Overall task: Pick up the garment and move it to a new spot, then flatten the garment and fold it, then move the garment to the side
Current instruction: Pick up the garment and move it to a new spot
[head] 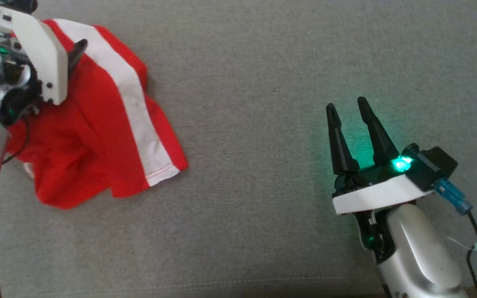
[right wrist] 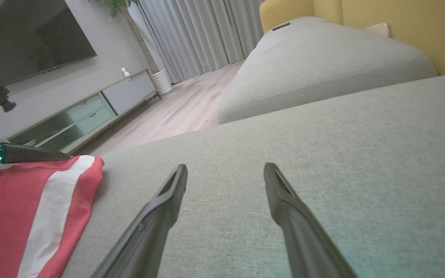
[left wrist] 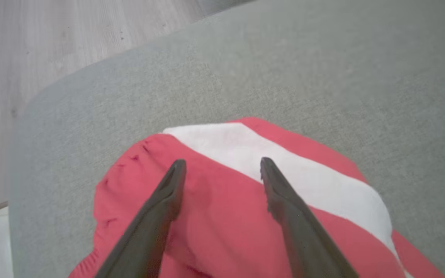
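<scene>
Right wrist view: garment [right wrist: 33,216] on grey cushion [right wrist: 323,154] (wood floor [right wrist: 184,112] beyond).

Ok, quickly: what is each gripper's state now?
Left gripper: open, holding nothing, over the red garment with a white stripe.
Right gripper: open, empty, over the grey fabric cushion.
</scene>
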